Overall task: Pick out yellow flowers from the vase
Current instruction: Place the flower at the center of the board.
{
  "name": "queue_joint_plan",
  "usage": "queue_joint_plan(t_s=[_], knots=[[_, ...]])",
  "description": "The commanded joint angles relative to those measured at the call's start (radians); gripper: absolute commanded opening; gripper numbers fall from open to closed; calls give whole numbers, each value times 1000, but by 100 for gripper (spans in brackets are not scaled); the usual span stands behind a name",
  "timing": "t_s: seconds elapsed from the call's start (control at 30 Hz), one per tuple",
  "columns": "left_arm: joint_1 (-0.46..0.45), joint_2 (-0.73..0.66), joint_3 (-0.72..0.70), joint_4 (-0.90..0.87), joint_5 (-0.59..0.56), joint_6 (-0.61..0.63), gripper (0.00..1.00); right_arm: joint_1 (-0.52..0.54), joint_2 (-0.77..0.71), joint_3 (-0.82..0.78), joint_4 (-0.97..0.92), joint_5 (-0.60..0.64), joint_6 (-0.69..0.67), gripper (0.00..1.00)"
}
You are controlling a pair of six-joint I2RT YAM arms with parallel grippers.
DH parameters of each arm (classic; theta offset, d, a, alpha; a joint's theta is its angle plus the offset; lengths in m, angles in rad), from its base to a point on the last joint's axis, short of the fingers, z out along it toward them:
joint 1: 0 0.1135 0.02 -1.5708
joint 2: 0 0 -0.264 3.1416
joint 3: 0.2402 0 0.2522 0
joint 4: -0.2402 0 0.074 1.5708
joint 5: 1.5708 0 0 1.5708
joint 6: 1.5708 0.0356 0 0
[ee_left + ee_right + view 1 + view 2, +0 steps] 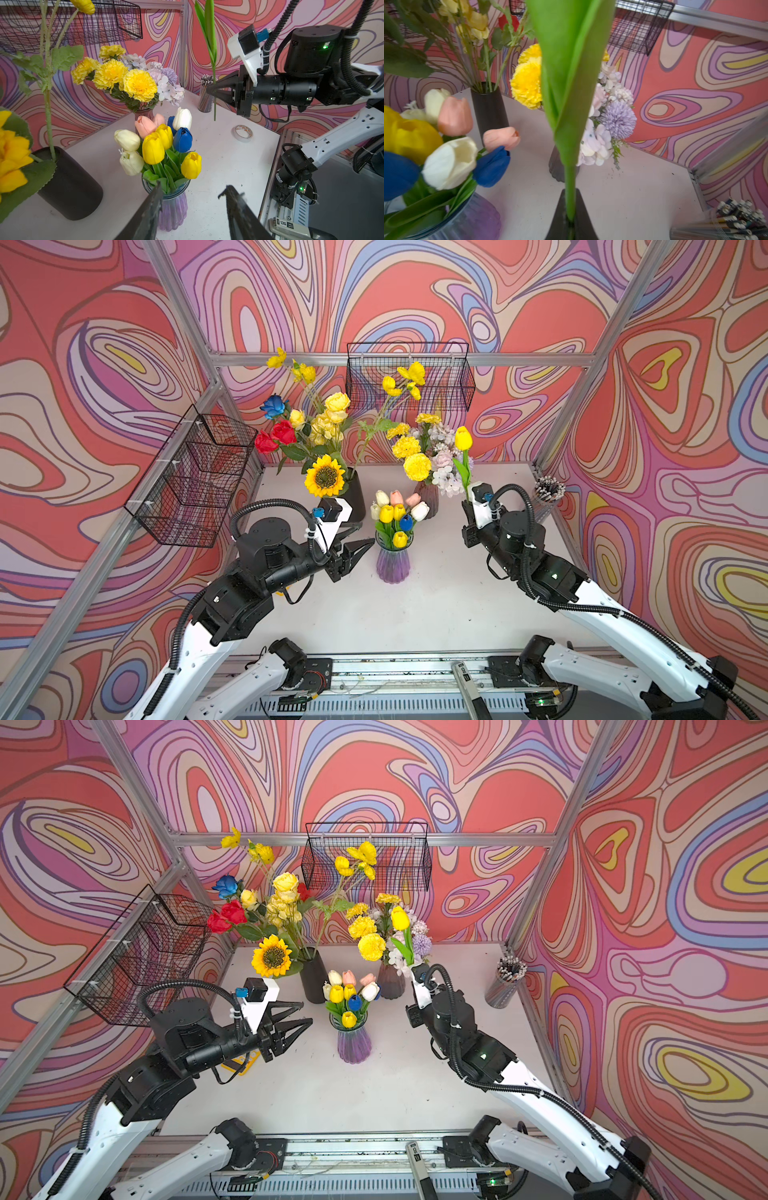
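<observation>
A ribbed purple vase (pixel 392 562) (pixel 353 1044) in mid-table holds a bunch of tulips: yellow tulips (pixel 386 513) (pixel 153 148) among white, pink and blue ones. My left gripper (pixel 365 534) (pixel 192 187) stands open just left of this vase above rim height, with nothing between its fingers. My right gripper (pixel 208 90) (pixel 570 193) is shut on the green stem of one yellow tulip (pixel 463 438) (pixel 400 918). That tulip is held upright, clear of the vase, to its right. In the right wrist view its broad leaf fills the middle and the bloom is out of frame.
A black vase (pixel 353 493) with a sunflower (pixel 325 476), yellow roses and red and blue roses stands back left. A dark vase (pixel 428 497) holds yellow marigolds (pixel 417 466) and lilac blooms. Wire baskets (pixel 409 377) (pixel 195 477) hang on the walls. A pen cup (pixel 548 489) and a tape roll (pixel 242 133) sit at right.
</observation>
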Motion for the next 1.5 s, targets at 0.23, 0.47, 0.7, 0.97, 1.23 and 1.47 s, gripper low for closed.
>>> queue_joint_plan(t_s=[0.23, 0.47, 0.7, 0.97, 1.23, 1.47], knots=[[1, -26, -36, -3, -106, -66, 51, -166, 61, -11, 32, -22, 130, 0], [1, -60, -65, -22, -163, -76, 51, -296, 94, -32, 45, -109, 208, 0], [1, -98, -109, -29, -196, -87, 51, -421, 164, -43, 53, -214, 277, 0], [1, -103, -135, -51, -220, -83, 47, -513, 291, -21, 17, -279, 310, 0], [1, -111, -165, -49, -223, -78, 47, -563, 479, 98, -127, -302, 228, 0], [1, -115, -170, -56, -194, -43, 49, -640, 606, 200, -204, -396, 167, 0]])
